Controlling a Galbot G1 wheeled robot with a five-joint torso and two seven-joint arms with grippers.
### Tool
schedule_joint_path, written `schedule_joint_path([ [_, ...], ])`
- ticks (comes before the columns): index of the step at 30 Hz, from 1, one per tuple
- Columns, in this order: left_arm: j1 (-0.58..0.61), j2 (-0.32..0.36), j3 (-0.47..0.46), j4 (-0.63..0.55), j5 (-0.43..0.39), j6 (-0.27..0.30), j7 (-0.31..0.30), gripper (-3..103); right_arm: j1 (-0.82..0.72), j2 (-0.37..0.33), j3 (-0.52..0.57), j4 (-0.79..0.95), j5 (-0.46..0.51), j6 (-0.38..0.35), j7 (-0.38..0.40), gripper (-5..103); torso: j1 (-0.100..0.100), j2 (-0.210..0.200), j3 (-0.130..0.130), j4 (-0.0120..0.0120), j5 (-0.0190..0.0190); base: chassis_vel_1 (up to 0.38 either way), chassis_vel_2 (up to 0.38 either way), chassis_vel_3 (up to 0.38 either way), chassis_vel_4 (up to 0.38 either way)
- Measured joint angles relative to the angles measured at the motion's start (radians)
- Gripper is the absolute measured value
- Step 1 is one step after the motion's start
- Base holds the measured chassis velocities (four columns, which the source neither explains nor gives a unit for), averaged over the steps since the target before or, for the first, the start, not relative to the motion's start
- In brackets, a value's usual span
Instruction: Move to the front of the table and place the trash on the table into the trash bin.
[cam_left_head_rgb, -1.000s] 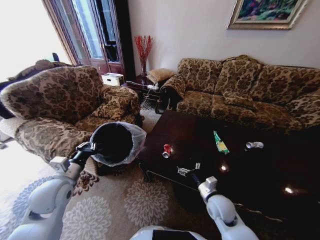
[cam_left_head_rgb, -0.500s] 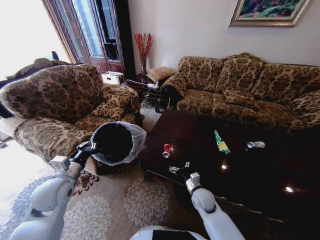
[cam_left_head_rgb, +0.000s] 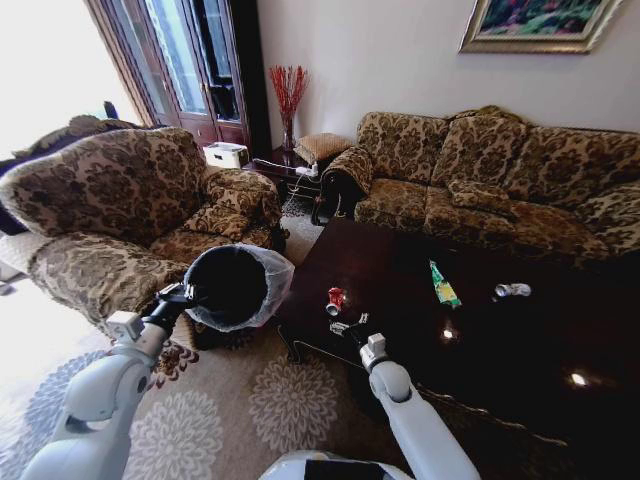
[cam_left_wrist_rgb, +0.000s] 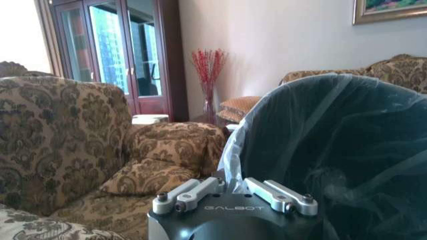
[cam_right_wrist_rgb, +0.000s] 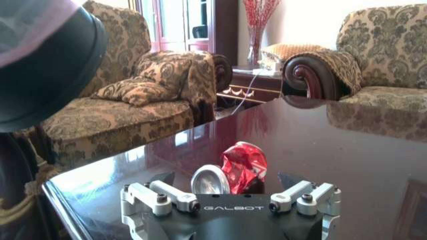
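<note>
Nearest the robot, the right gripper (cam_left_head_rgb: 347, 323) hangs low over the near left part of the large glossy dark brown wooden table (cam_left_head_rgb: 500, 345), fingers spread wide and holding nothing. In the right wrist view the crushed red-and-white can (cam_right_wrist_rgb: 230, 168) lies on its side just beyond the open fingers (cam_right_wrist_rgb: 179, 198), not yet between them. To the left, off the table's corner, the left gripper (cam_left_head_rgb: 185, 294) is closed on the rim of the small round black trash bin with its whitish plastic liner (cam_left_head_rgb: 237, 285), tilting its mouth toward the robot. Farther across the tabletop lie the green wrapper (cam_left_head_rgb: 441, 284) and, further right, the small silvery bottle (cam_left_head_rgb: 511, 290). The beige-and-white bottle cannot be made out. By this showing, at least three pieces are left to bin.
</note>
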Motion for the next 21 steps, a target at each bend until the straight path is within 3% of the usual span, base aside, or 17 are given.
schedule_joint_path([
  [5, -0.003, -0.002, 0.000, 0.000, 0.001, 0.002, 0.001, 2, 0.029, 0.012, -0.006, -0.045, -0.005, 0.001, -0.002, 98, 0.000, 0.000, 0.000, 0.0000, 0.0000, 0.000, 0.000, 0.000, 0.000],
  [9, -0.001, -0.006, -0.001, 0.000, 0.001, 0.002, 0.001, 2, 0.042, 0.015, -0.006, -0.070, -0.007, 0.001, -0.013, 78, 0.000, 0.000, 0.000, 0.0000, 0.0000, 0.000, 0.000, 0.000, 0.000],
  [13, -0.001, -0.007, -0.002, 0.000, 0.001, 0.002, 0.002, 2, 0.042, 0.015, -0.005, -0.074, -0.008, 0.002, -0.018, 72, 0.000, 0.000, 0.000, 0.0000, 0.0000, 0.000, 0.000, 0.000, 0.000],
  [21, -0.001, -0.009, -0.004, -0.002, 0.001, 0.002, 0.008, 2, 0.031, 0.008, 0.003, -0.070, -0.023, 0.008, -0.036, 33, 0.000, 0.000, 0.000, 0.0000, 0.0000, 0.000, 0.000, 0.000, 0.000],
])
